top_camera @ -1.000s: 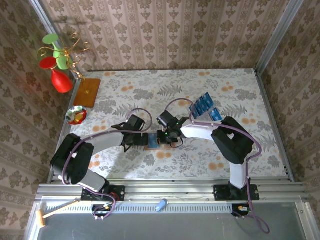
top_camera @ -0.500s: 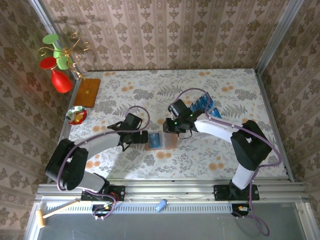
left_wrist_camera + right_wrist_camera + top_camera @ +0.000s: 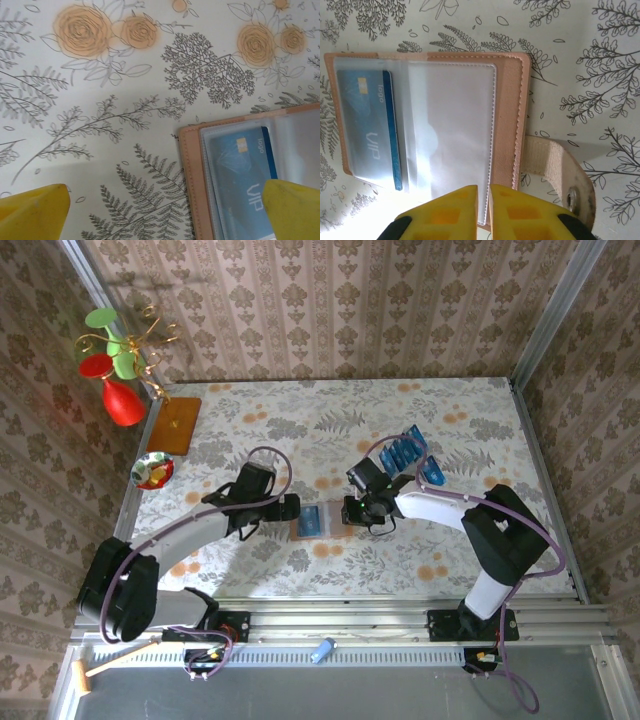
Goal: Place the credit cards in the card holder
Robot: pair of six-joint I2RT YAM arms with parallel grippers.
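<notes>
The card holder (image 3: 322, 522) lies open on the flowered table, tan rim up, with clear sleeves inside. One blue credit card (image 3: 367, 125) sits in its left sleeve (image 3: 245, 175). More credit cards (image 3: 405, 453) stand fanned at the back right, with another (image 3: 432, 472) beside them. My left gripper (image 3: 290, 508) hovers just left of the holder, its yellow fingers wide apart (image 3: 162, 210) with nothing between them. My right gripper (image 3: 354, 512) is at the holder's right edge, its fingers (image 3: 484, 200) nearly together, and the stitched edge of the empty right sleeve runs into the thin gap.
The holder's cream strap with a snap (image 3: 560, 170) sticks out to the right. At the far left stand a wooden board (image 3: 175, 425) with a wire ornament, a red glass (image 3: 122, 400) and a small bowl (image 3: 154, 470).
My right gripper drew back from over the holder's middle to its right edge. The left gripper rose a little and stayed open.
</notes>
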